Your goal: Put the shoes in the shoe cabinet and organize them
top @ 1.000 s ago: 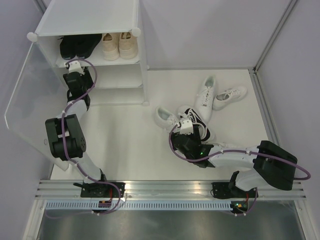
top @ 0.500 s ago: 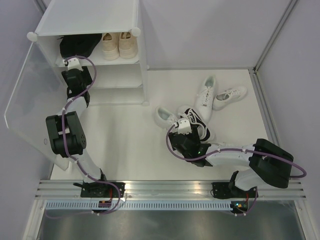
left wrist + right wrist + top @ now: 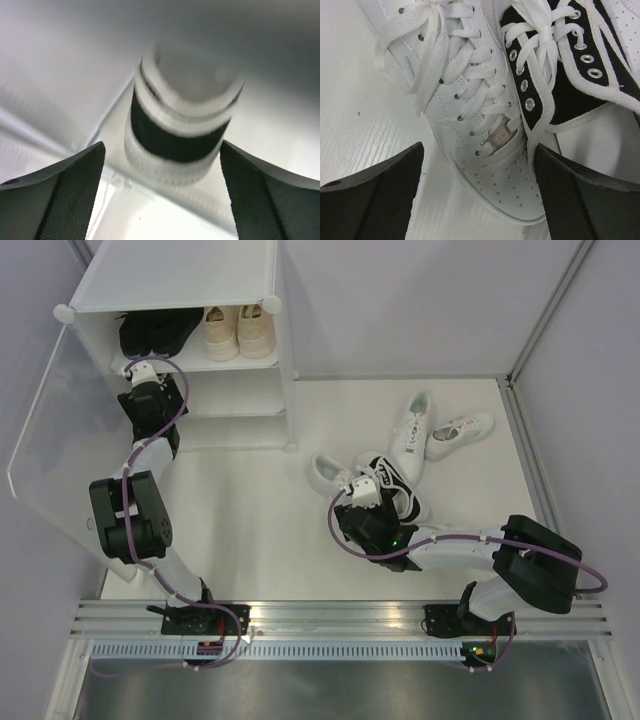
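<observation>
Hovering over white sneaker (image 3: pixel 470 100) and black-and-white sneaker (image 3: pixel 570 75): right gripper (image 3: pixel 479 146), jaws apart; left gripper (image 3: pixel 161 145), jaws apart, facing blurred black-and-white shoe heel (image 3: pixel 180 135) at shoe cabinet (image 3: pixel 170 280).

A white tabletop (image 3: pixel 260 540) was seen across the middle of the frame, bounded by pale grey walls (image 3: pixel 420 300), with a slanted metal post (image 3: pixel 548 310) at the upper right. An aluminium rail (image 3: pixel 330 612) was laid along the bottom. A tiny red speck (image 3: pixel 359 113) was noted on the white surface at the left of the right wrist view.
</observation>
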`<state>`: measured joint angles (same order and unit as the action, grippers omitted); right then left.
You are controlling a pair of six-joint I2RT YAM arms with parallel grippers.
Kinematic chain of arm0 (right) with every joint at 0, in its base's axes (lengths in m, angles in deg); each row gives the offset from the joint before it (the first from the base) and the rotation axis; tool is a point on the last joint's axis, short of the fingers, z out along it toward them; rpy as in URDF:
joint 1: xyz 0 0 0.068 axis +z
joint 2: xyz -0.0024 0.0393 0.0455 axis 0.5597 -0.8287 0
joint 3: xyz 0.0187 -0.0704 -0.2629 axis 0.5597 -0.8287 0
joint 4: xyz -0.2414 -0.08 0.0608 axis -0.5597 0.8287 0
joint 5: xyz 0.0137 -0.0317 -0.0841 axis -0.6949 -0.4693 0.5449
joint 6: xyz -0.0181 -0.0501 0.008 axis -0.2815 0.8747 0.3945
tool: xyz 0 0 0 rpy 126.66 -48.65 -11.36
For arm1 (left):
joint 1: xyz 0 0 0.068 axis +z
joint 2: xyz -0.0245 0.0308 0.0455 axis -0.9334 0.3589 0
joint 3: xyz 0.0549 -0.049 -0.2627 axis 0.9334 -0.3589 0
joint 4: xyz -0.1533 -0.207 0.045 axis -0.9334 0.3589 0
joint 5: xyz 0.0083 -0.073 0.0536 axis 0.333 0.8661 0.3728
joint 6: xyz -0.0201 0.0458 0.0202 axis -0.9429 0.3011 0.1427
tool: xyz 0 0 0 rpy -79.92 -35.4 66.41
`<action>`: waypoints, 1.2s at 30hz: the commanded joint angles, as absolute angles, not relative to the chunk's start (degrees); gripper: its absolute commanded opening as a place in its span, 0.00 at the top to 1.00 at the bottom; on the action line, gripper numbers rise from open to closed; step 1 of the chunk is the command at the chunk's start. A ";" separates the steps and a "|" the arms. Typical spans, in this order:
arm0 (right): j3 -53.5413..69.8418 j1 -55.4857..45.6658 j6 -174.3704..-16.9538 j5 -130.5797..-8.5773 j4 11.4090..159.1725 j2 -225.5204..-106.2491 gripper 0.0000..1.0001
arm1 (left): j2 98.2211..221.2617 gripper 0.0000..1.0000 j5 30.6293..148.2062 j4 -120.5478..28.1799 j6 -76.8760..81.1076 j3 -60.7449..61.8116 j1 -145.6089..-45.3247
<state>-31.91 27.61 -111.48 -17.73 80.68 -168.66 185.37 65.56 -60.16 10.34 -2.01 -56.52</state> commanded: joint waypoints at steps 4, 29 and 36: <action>-30.83 27.75 -114.07 -27.57 81.70 -170.94 0.09 | 178.91 0.16 62.00 -55.95 5.61 -6.42 -56.57; -30.83 27.75 -113.63 -27.57 81.53 -171.55 0.09 | 186.82 0.33 61.64 -52.34 5.70 3.95 -56.57; -30.40 27.84 -113.63 -28.02 82.23 -168.92 0.09 | 178.13 0.11 63.93 -47.78 1.92 -1.57 -57.10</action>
